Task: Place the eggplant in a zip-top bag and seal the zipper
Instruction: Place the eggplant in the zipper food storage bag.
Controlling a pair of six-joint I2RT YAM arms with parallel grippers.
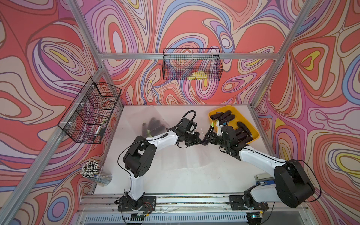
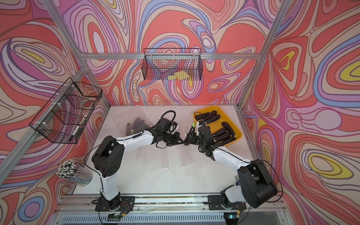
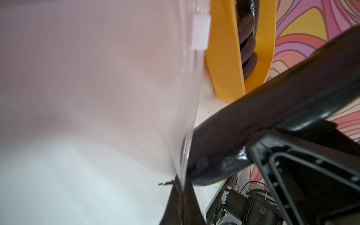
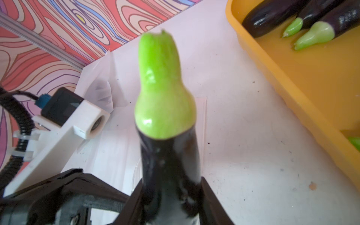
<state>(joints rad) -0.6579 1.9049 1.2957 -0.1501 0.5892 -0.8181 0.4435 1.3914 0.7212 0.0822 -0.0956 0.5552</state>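
Left fingers (image 3: pixel 182 200) pinched tight on the bag (image 3: pixel 101 93) rim, holding the mouth up off the worktop (image 4: pixel 243 136). Right fingers (image 4: pixel 172 194) clamp the eggplant (image 4: pixel 167 155) around its dark body, green cap pointing far. Its round end sits right at the rim, mid-worktop, left of the yellow tray (image 4: pixel 292 81). My call: feed it in low and straight, leftward under the raised lip, without pushing the film shut. I'd let go only once it's well inside.

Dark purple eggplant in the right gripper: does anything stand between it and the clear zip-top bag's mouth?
Nothing visible. The eggplant touches the bag rim with its tip; the left gripper pinches that rim. How far the mouth gapes is unclear.
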